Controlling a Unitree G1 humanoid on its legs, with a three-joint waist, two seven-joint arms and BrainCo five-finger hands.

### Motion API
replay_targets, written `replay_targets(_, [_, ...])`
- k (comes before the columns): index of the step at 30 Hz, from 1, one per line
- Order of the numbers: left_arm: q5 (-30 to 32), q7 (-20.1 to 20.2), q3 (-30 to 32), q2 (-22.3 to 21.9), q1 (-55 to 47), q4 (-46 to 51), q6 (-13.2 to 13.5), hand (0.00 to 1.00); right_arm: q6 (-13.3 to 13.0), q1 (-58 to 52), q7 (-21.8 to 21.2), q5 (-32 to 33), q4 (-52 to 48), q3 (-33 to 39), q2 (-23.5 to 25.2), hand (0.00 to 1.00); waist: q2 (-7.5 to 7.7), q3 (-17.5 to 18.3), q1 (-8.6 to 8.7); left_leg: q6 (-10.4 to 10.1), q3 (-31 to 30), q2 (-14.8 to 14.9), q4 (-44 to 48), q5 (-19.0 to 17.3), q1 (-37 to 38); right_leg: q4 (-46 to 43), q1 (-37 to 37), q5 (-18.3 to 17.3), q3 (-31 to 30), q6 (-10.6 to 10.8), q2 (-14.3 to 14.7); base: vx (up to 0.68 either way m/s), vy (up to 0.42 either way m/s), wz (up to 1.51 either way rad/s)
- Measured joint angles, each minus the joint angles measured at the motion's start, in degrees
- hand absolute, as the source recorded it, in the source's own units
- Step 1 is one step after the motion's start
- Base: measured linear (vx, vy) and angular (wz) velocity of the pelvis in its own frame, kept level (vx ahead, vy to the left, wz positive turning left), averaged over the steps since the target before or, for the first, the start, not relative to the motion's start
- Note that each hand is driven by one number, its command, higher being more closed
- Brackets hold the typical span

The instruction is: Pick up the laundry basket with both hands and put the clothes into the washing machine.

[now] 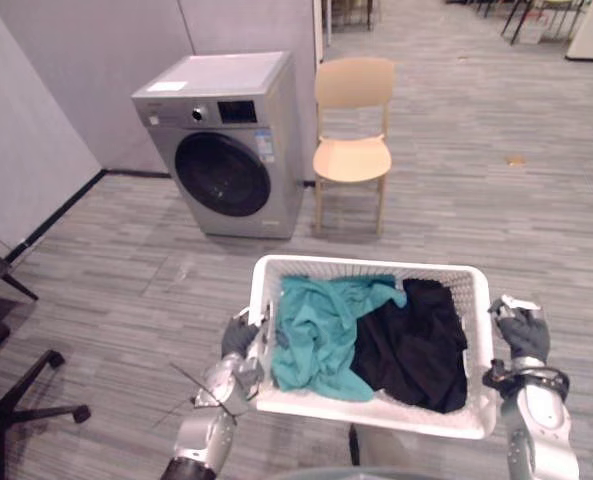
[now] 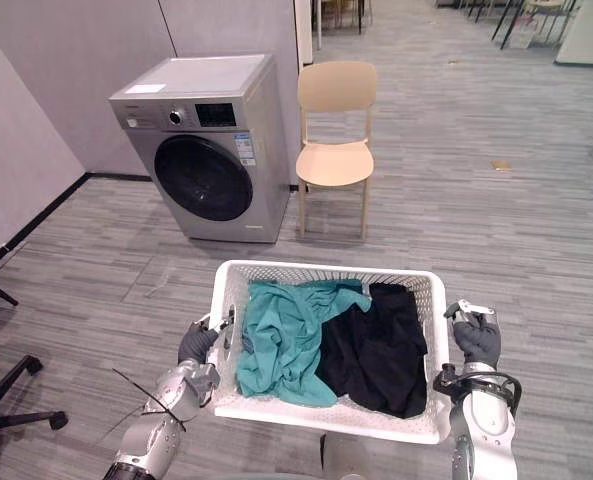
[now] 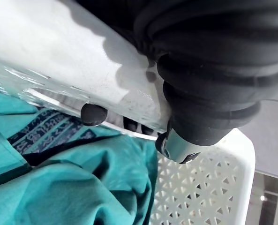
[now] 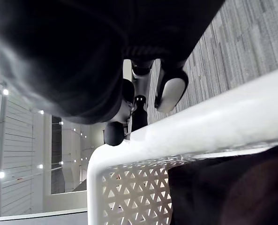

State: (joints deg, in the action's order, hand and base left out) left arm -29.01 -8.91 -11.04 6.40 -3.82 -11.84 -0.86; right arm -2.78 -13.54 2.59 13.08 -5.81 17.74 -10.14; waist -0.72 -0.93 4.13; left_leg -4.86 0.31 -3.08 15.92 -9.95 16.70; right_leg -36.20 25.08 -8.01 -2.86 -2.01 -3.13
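White plastic laundry basket [image 1: 376,264], lower centre of frame, held at both side rims.
My left hand [image 1: 240,338] and right hand [image 1: 523,335] have fingers curled over the rims; teal clothes [image 1: 321,330] and black clothes [image 1: 416,345] lie inside. Risks: a rim slips and the basket tips. Washing machine [image 1: 226,150] upper left, door [image 1: 223,175] looks shut with both my hands busy; chair [image 1: 353,130] just beside it could snag.

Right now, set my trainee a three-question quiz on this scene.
1. True or false: the washer door is open.
2. Which lies nearer the left robot hand in the basket? A. teal cloth B. black cloth C. white towel
3. Fill in: beside the washer stands a ____.
Key: 1 false; 2 A; 3 chair.
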Motion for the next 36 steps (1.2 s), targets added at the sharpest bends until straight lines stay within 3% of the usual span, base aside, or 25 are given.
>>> replay_targets(1, [0.0,0.0,-0.02,-0.13,-0.02,-0.02,-0.01,1.0,0.3,-0.42,0.0,0.15,-0.17,0.08,-0.03,1.0,0.0,-0.03,0.11,-0.95,0.05,0.23,3.25,2.16,-0.96,-0.07,-1.44,-0.64,0.61,-0.75,-0.01,0.55,-0.239,0.25])
replay_targets(2, [0.0,0.15,-0.19,-0.33,-0.29,-0.02,-0.01,1.0,0.71,-1.71,-0.04,0.83,-1.2,0.17,-0.36,1.0,0.08,-0.54,0.32,-4.09,0.14,0.92,13.9,10.69,-4.06,1.81,-6.57,-1.73,1.42,-1.77,-0.21,0.42,-0.183,0.23])
replay_targets(4, [-0.01,1.11,0.09,-0.44,-0.22,0.01,0.15,1.0,0.4,-2.77,-0.04,1.7,-3.93,0.13,-0.23,1.0,-0.02,-1.68,0.14,-8.31,1.19,3.08,31.98,17.57,-11.15,5.34,-12.31,-3.84,1.12,-1.75,0.11,0.45,-0.161,0.08])
replay_targets(5, [-0.15,1.41,0.54,-0.65,-0.2,0.01,0.34,1.0,0.05,-2.9,-0.16,2.28,-4.99,-0.04,-0.41,1.0,-0.87,-2.18,-0.47,-8.15,3.74,4.9,47.13,17.03,-17.46,7.18,-15.58,-6.43,0.35,-2.17,1.43,0.37,-0.111,-0.29])
replay_targets(8, [-0.53,1.4,1.69,-0.97,-1.8,0.0,0.33,1.0,0.49,-2.34,-0.05,2.68,-4.83,-1.27,0.08,1.0,-1.18,-2.96,-3.47,-2.35,8.57,8.52,60.3,9.96,-27.8,8.5,-21.08,-9.88,-3.72,-4.12,3.37,0.31,-0.03,-0.77])
replay_targets(11, [-0.58,1.39,1.72,-1.09,-3.9,0.11,0.02,1.0,0.95,-2.68,0.46,2.61,-4.88,-2.44,-0.68,1.0,-1.03,-3.47,-4.34,1.59,13.24,10.61,45.62,3.39,-33.27,10.81,-25.61,-12.18,-7.07,-3.73,2.45,0.38,0.091,-0.69])
replay_targets(12, [-0.59,1.4,1.52,-1.15,-3.96,0.13,0.02,1.0,0.87,-2.76,0.66,2.62,-4.95,-2.34,-0.87,1.0,-0.84,-3.37,-4.86,1.32,14.11,10.17,38.91,2.73,-33.16,10.91,-25.88,-12.65,-7.49,-3.33,1.94,0.35,0.164,-0.53])
replay_targets(14, [-0.64,1.4,1.34,-2.0,-3.93,0.51,-0.01,1.0,0.34,-2.96,1.23,2.53,-5.33,-1.77,-1.76,1.0,-0.09,-3.41,-4.54,0.59,13.7,6.59,10.39,2.76,-33.04,11.25,-28.79,-15.79,-7.71,-1.85,-0.48,0.47,0.188,-0.03])
replay_targets(16, [-0.61,1.26,0.25,-2.57,-3.95,0.71,-0.07,1.0,-0.21,-3.09,2.16,2.05,-5.31,-1.48,-2.24,1.0,0.36,-3.05,-4.71,-0.4,13.37,4.11,1.43,3.84,-32.84,12.17,-30.84,-18.03,-7.38,-0.05,-2.08,0.57,0.249,0.09])
replay_targets(17, [-0.6,1.21,0.01,-2.64,-4.04,0.73,-0.1,1.0,-0.07,-3.35,2.22,1.95,-5.13,-0.87,-2.13,1.0,0.5,-2.49,-5.23,2.96,13.12,1.54,-0.99,6.81,-31.88,12.34,-35.58,-19.94,-7.98,2.9,-3.99,0.62,0.282,-0.08])
replay_targets(18, [-0.6,1.21,-0.1,-2.63,-4.26,0.72,-0.11,1.0,-0.04,-3.42,2.11,1.93,-4.9,-0.92,-2.21,1.0,0.86,-1.77,-5.33,6.13,12.86,0.13,-0.6,9.73,-31.35,9.96,-35.61,-20.45,-8.98,3.87,-4.82,0.81,0.346,-0.02])
replay_targets(19, [-0.56,1.18,0.02,-2.24,-4.7,0.64,-0.11,1.0,-0.04,-3.64,1.95,1.91,-3.78,-1.24,-1.1,1.0,2.63,0.14,-4.93,8.84,13.16,-2.51,0.56,9.0,-30.54,3.26,-33.93,-20.56,-10.54,5.01,-6.64,0.57,0.204,0.16])
replay_targets(20, [-0.41,1.17,-0.21,-1.81,-4.62,0.71,-0.12,1.0,-0.07,-4.11,1.66,1.78,-2.13,-1.03,-0.85,1.0,4.76,1.07,-4.75,10.26,13.54,-5.76,1.15,6.26,-28.61,-9.86,-29.04,-16.52,-12.89,12.1,-8.06,0.71,0.258,0.23])
replay_targets(21, [-0.26,1.17,-0.27,-1.4,-4.56,0.78,-0.1,1.0,0.08,-3.96,1.22,1.42,-1.12,-1.01,-0.84,1.0,5.63,1.2,-4.94,10.82,13.95,-6.91,1.08,5.25,-27.43,-16.88,-26.29,-12.44,-14.39,15.96,-8.1,0.66,0.228,0.19])
replay_targets(22, [0.24,1.04,-0.14,-0.54,-4.53,0.8,-0.11,1.0,0.62,-3.39,0.11,0.25,0.56,-1.02,-0.51,1.0,6.53,1.25,-4.84,11.65,13.01,-8.69,0.1,3.48,-24.92,-29.1,-20.23,-3.38,-16.07,17.66,-7.71,0.59,0.185,0.14])
replay_targets(23, [0.65,0.76,-0.04,-0.41,-4.49,0.8,-0.26,1.0,0.95,-3.09,-0.24,-0.32,0.97,-0.9,-0.08,1.0,6.43,0.9,-4.16,11.71,12.13,-9.44,-0.22,2.6,-22.79,-36.66,-15.92,-1.16,-15.42,16.31,-7.34,0.67,0.167,0.31])
replay_targets(26, [0.79,0.25,-0.06,-0.31,-4.51,0.55,-1.1,1.0,1.07,-2.54,-0.36,-0.39,2.18,-0.7,0.66,1.0,3.49,-0.79,-2.31,11.45,8.17,-8.86,-4.23,1.74,-13.1,-45.19,-5.5,-4.74,-12.05,11.64,-6.09,0.53,0.078,0.34])
replay_targets(27, [0.8,0.15,-0.17,0.01,-3.84,0.56,-1.09,1.0,0.75,-2.44,-0.37,-0.27,1.93,-0.59,0.91,1.0,2.04,-0.9,-1.67,10.37,6.7,-7.73,-6.49,1.12,-9.34,-38.38,-0.65,-6.97,-10.66,11.62,-5.98,0.55,0.036,0.25])
replay_targets(29, [0.77,0.15,-0.33,0.89,-2.54,0.59,-1.04,1.0,0.87,-2.62,-0.39,-0.27,0.73,-0.5,1.03,1.0,1.97,-0.97,-1.73,8.78,5.77,-6.84,-7.7,0.09,-7.1,-22.89,1.87,-7.54,-9.77,11.21,-6.0,0.45,-0.053,0.26])
replay_targets(30, [0.73,0.16,-0.32,1.51,-1.45,0.58,-1.01,1.0,0.86,-2.67,-0.39,-0.26,-0.36,-0.47,1.57,1.0,2.54,-1.34,-1.54,7.49,5.07,-6.11,-8.04,-1.3,-5.36,-8.4,1.25,-6.19,-9.75,9.96,-5.81,0.46,-0.138,0.33])
replay_targets(31, [0.7,0.15,-0.29,1.8,-0.98,0.58,-1.02,1.0,0.85,-2.65,-0.39,-0.21,-0.69,-0.39,1.92,1.0,3.08,-1.61,-1.43,6.9,4.65,-5.87,-8.02,-2.02,-4.24,-1.86,0.84,-4.52,-9.92,8.49,-5.54,0.58,-0.231,0.4])
replay_targets(32, [0.65,0.2,-0.19,1.53,-0.91,0.51,-1.01,1.0,0.88,-2.72,-0.41,-0.18,-0.93,-0.32,1.94,1.0,3.66,-1.41,-1.44,6.49,4.14,-4.78,-7.81,-3.98,-2.4,4.25,-0.01,3.13,-11.09,6.57,-4.61,0.39,-0.198,0.32])
replay_targets(33, [0.64,0.18,-0.35,0.79,-0.97,0.37,-1.04,1.0,0.91,-2.69,-0.28,-0.17,-0.9,0.0,1.37,1.0,2.68,-1.16,-1.37,6.25,3.69,-3.6,-7.69,-4.85,-1.85,3.7,-1.0,3.3,-10.46,7.64,-3.38,0.46,-0.242,0.19])
replay_targets(34, [0.64,0.18,-0.33,0.27,-1.05,0.52,-0.99,1.0,1.18,-2.32,-0.25,-0.19,-1.6,0.17,0.4,1.0,1.61,-0.72,-1.95,5.61,3.12,-1.91,-6.48,-4.75,-1.87,2.02,-1.12,1.21,-9.41,6.64,-2.14,0.39,-0.249,0.2])
replay_targets(36, [0.53,0.18,-0.11,0.15,-1.02,0.5,-1.03,1.0,1.23,-2.57,-0.29,-0.17,-3.65,-0.13,-0.03,1.0,2.16,-1.06,-1.32,4.44,2.73,-1.29,-0.94,-4.06,-2.39,-2.06,-2.04,-2.79,-7.24,5.07,-3.06,0.34,-0.269,0.33])
